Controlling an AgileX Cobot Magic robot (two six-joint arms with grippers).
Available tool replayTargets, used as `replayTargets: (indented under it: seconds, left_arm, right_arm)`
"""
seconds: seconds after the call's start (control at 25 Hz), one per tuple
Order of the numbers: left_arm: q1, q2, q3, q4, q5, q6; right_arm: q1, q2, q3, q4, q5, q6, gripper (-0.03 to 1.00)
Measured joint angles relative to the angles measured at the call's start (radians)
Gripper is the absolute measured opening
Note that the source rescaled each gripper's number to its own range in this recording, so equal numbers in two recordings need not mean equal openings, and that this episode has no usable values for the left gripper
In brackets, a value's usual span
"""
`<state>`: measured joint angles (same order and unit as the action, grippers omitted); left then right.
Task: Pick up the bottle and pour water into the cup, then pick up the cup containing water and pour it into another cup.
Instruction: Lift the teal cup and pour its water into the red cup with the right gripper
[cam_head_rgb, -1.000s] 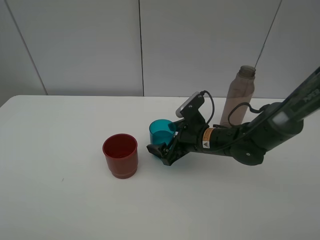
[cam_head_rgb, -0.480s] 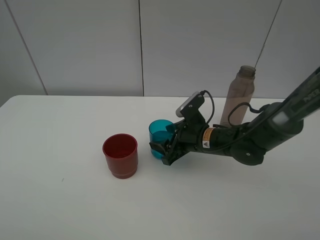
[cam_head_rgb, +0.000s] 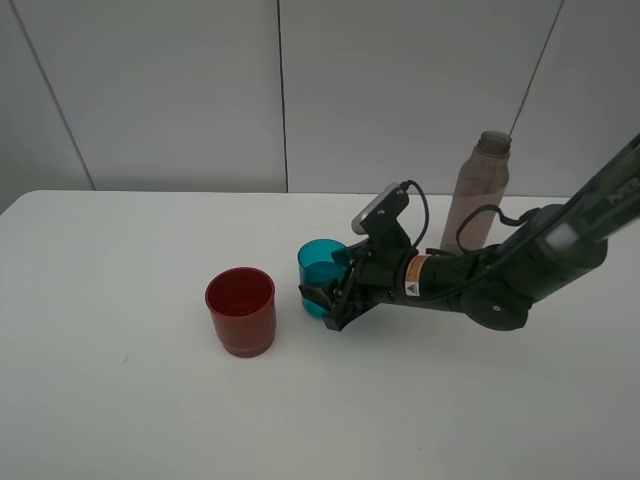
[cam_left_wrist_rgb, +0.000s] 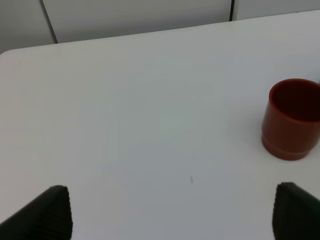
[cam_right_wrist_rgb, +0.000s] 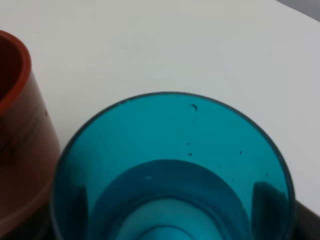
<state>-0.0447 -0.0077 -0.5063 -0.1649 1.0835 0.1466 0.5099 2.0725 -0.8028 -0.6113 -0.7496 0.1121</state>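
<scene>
The teal cup (cam_head_rgb: 320, 262) stands on the white table (cam_head_rgb: 120, 260), right of the squat red cup (cam_head_rgb: 240, 310). My right gripper (cam_head_rgb: 326, 286) reaches in from the right and its fingers stand on both sides of the teal cup, closed against its lower wall. In the right wrist view the teal cup (cam_right_wrist_rgb: 170, 165) fills the frame, with a darker pool low inside it and the dark fingers (cam_right_wrist_rgb: 267, 202) showing through its sides. The smoky bottle (cam_head_rgb: 478, 195) stands upright behind the right arm. My left gripper (cam_left_wrist_rgb: 175, 215) is open and empty, facing the red cup (cam_left_wrist_rgb: 292, 120).
The red cup's rim (cam_right_wrist_rgb: 12, 100) sits close beside the teal cup in the right wrist view. A grey panelled wall (cam_head_rgb: 300, 90) runs behind the table. The right arm's cable and wrist camera (cam_head_rgb: 385, 210) rise above the teal cup.
My right gripper was already around the teal cup and closed on it. Over the last half second almost nothing moved. Both cups and the bottle stayed in place.
</scene>
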Motion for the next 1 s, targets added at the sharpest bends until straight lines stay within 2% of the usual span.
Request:
replayTargets:
  seconds: [0.72,1.0]
  left_arm:
    - [0.000,0.000,0.000,0.000,0.000,0.000]
    - [0.000,0.000,0.000,0.000,0.000,0.000]
  right_arm:
    - [0.000,-0.114,0.001,-0.001,0.111,-0.002,0.10]
    - [0.000,-0.196,0.002,-0.024,0.214,-0.008,0.10]
